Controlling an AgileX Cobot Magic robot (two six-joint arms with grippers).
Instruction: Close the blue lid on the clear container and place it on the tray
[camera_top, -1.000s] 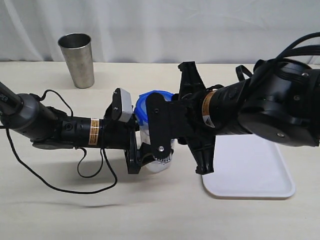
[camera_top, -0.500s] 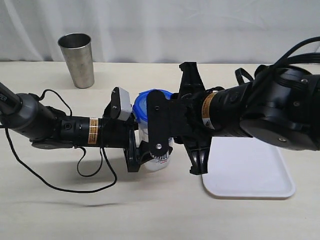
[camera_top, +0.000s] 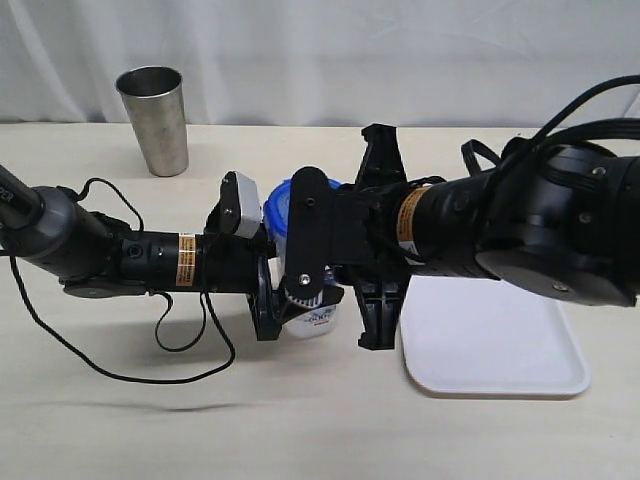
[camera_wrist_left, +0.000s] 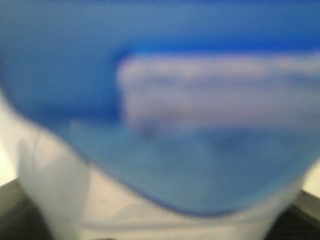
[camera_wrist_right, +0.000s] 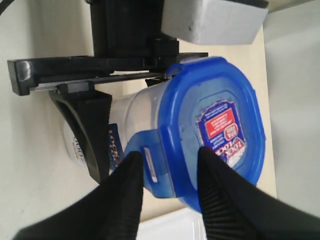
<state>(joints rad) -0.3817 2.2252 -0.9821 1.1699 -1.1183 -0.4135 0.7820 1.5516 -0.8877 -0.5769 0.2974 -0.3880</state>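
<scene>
Pale curtain (camera_top: 400, 50) backs beige table (camera_top: 300, 430) (bearing tray (camera_top: 500, 350)).

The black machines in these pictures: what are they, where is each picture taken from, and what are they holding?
They are two robot arms, each ending in a two-fingered gripper. The wide picture comes from a camera off the arms; the other two from cameras on the wrists. On the table are a steel cup and a white tray. Between the arms stands a clear container with a blue lid on top. The left gripper clasps the container's body; its own camera is so close that it shows only a blur. The right gripper has its fingers apart at the lid's edge; whether they pinch it I cannot tell.
</scene>
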